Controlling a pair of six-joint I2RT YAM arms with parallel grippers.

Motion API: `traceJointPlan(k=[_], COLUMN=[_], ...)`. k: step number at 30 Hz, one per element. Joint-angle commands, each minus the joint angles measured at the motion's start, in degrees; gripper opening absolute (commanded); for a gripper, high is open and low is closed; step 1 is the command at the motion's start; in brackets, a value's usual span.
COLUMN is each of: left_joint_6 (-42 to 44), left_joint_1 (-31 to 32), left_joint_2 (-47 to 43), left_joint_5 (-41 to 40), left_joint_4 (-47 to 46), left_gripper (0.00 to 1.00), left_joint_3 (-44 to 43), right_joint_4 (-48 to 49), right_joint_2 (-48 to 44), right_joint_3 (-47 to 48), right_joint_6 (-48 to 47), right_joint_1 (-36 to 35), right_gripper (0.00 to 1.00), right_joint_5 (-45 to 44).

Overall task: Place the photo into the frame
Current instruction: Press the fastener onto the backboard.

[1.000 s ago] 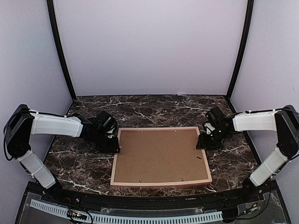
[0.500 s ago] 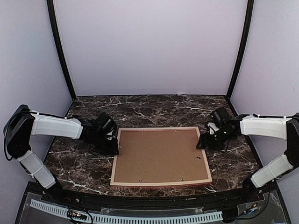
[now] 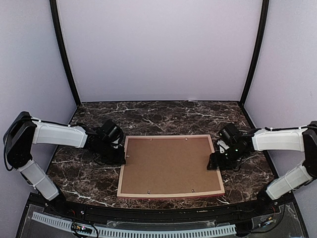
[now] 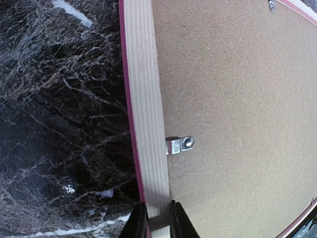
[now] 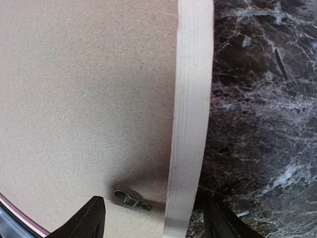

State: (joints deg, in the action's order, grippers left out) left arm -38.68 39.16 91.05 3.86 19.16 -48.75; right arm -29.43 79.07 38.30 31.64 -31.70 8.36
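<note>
The pink-edged pale wooden frame [image 4: 144, 89] shows fine matt grain. The brown backing board [image 4: 237, 99] looks rough and fibrous; the small metal clip [image 4: 181, 144] shines.

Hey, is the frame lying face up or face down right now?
Face down: the frame shows its brown backing board and metal clips on top.

Looks like you're running this in a robot lab cell, not anyone's home or shop. You've got the left arm [image 3: 54, 133] and right arm [image 3: 277, 140] bolted side by side at the near edge of a table [image 3: 163, 119] with a dark marble-look top. Plain pale walls [image 3: 158, 49] box it in on three sides, with black posts [image 3: 63, 49] in the back corners. A slotted cable strip [image 3: 148, 231] runs along the front by the bases, and a frame [image 3: 168, 194] lies flat like a staged prop.
</note>
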Motion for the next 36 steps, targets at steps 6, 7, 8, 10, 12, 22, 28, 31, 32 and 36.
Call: traceJointPlan(k=[6,7,8,10,12,22,28,31,32,36], left_joint_6=[0.6,0.6,0.7,0.7,0.8,0.9,0.9,1.0,0.9,1.0], left_joint_1=[0.2,0.2,0.2,0.2,0.2,0.2,0.2,0.2,0.2,0.2], left_joint_2=[-0.8,-0.8,-0.8,-0.7,-0.6,-0.8,-0.9,-0.8,-0.9,-0.5], left_joint_5=[0.0,0.0,0.0,0.0,0.1,0.2,0.3,0.4,0.4,0.5], left_joint_4=[0.0,0.1,0.1,0.1,0.1,0.1,0.0,-0.1,-0.1,-0.1], left_gripper=[0.14,0.14,0.14,0.14,0.14,0.14,0.14,0.14,0.13,0.13], left_joint_3=[1.5,1.6,1.6,1.6,1.5,1.7,1.9,1.9,1.8,1.6], right_joint_4=[0.3,0.4,0.5,0.6,0.9,1.2,1.1,1.2,1.2,1.5], right_joint_2=[1.2,1.4,1.7,2.2,2.6,4.2,4.1,4.1,4.0,4.2], right_joint_3=[0.7,1.0,1.2,1.6,1.8,2.8,2.7,2.7,2.7,2.7], right_joint_6=[1.2,1.2,1.3,1.3,1.4,2.4,2.5,2.5,2.6,2.6], right_joint_1=[-0.6,-0.6,-0.6,-0.6,-0.6,-0.6,-0.6,-0.5,-0.5,-0.2], right_gripper=[0.57,0.57,0.57,0.56,0.54,0.41,0.34,0.31,0.3,0.25], right_joint_5=[-3.6,-3.7,-3.8,-4.1,-4.2,-4.8,-4.9,-4.8,-4.8,-4.5])
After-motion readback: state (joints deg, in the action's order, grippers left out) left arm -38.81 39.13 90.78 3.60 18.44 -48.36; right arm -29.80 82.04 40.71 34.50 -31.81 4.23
